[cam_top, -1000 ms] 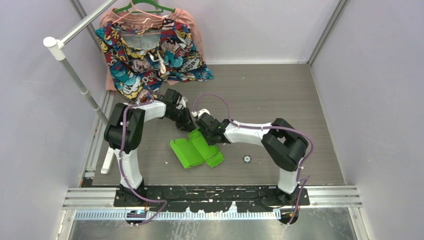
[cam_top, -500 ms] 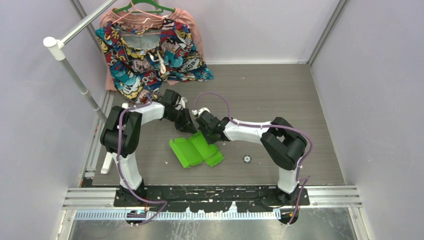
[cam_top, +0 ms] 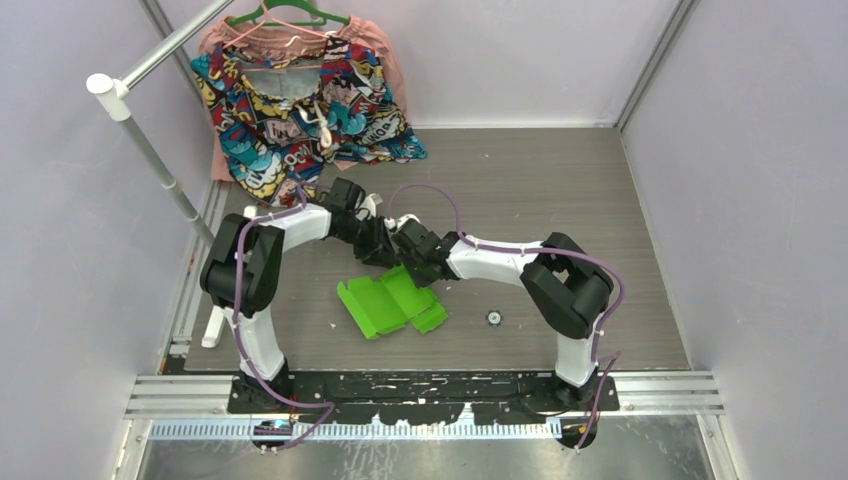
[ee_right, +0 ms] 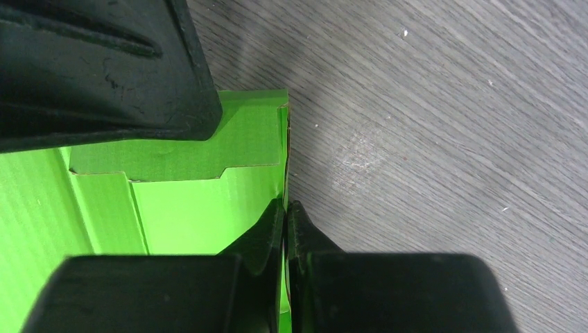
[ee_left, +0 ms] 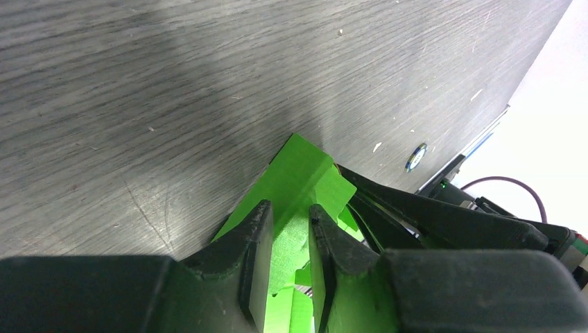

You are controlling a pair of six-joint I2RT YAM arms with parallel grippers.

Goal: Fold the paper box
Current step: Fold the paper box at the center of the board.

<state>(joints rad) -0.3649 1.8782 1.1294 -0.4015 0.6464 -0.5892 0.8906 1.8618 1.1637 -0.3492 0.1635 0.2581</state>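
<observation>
The paper box (cam_top: 385, 303) is a lime-green die-cut card, partly folded, lying on the grey table in front of both arms. Its far edge is lifted where the grippers meet. My left gripper (cam_top: 386, 254) reaches it from the left. In the left wrist view its jaws (ee_left: 290, 208) stand a little apart, with a raised green flap (ee_left: 303, 164) between them. My right gripper (cam_top: 413, 268) comes from the right and is shut on the card's thin edge (ee_right: 286, 203). Green panels (ee_right: 187, 201) spread to its left, under the left gripper's black finger (ee_right: 104, 69).
A colourful patterned garment (cam_top: 300, 100) hangs on a green hanger at the back left, beside a slanted white rail (cam_top: 150, 150). A small round object (cam_top: 493, 318) lies right of the card. A white piece (cam_top: 213, 326) rests at the table's left edge.
My left gripper's jaws have parted slightly around the flap. Both grippers and the card's raised edge have hardly shifted.
</observation>
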